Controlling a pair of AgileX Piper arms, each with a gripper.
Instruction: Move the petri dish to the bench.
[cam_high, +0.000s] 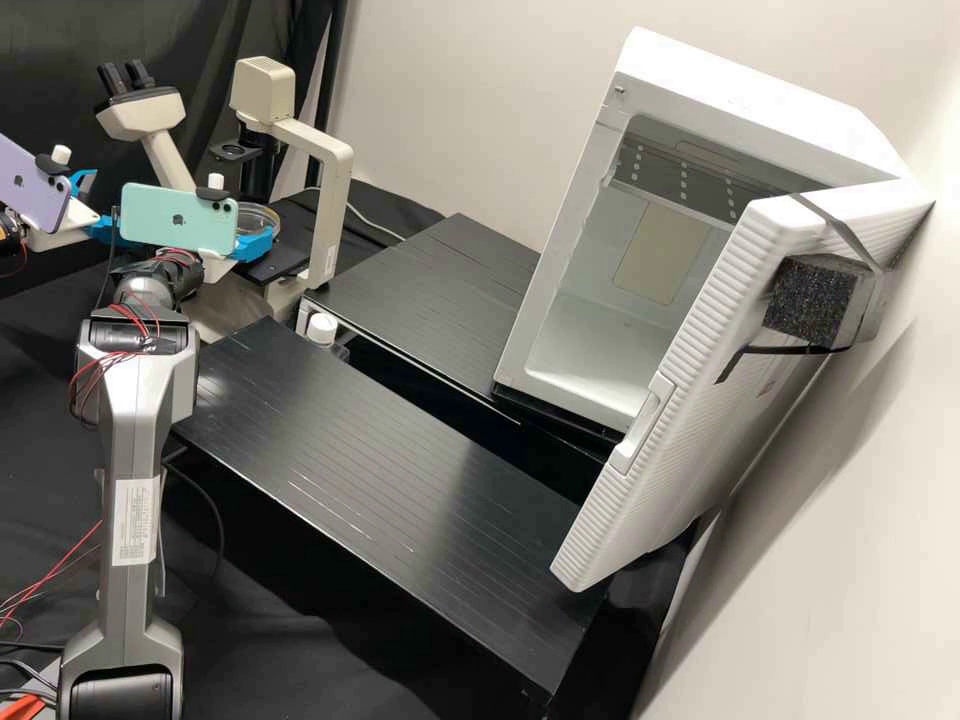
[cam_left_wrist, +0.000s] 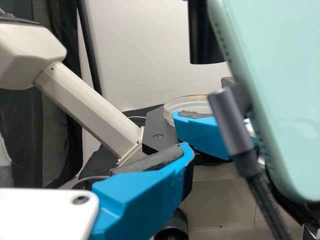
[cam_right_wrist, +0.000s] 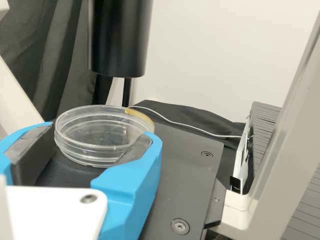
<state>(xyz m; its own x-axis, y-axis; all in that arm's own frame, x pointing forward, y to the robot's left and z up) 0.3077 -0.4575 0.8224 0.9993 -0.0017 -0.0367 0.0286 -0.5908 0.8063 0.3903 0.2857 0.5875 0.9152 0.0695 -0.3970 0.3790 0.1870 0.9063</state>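
Well, the petri dish (cam_right_wrist: 92, 142) lies on the black stage (cam_right_wrist: 177, 155) of the microscope (cam_high: 330, 205), at the left and far part of the scene. The stage runs out past the dish to its corners, where screws show, and the microscope's pale upright stands between the dish and the far slatted platform (cam_high: 440, 290). A near slatted platform (cam_high: 380, 460) stretches off to the right, with a gap between the two and a white-capped bottle (cam_high: 321, 328) at the gap's left end. At the right, the white cabinet (cam_high: 590, 375) has its door (cam_high: 680, 400) swung out above the near platform's far corner. Black cloth covers the bench (cam_high: 40, 400) at the left.

The right pincer (cam_high: 263, 232) is parted about as wide as the dish, its blue fingers (cam_right_wrist: 129, 182) on either side of the dish's near part; whether they touch it, I can't tell. Further left, the left pincer (cam_high: 105, 205) is spread wide with nothing held, and its finger (cam_left_wrist: 140, 197) is near the right pincer, apart from the dish
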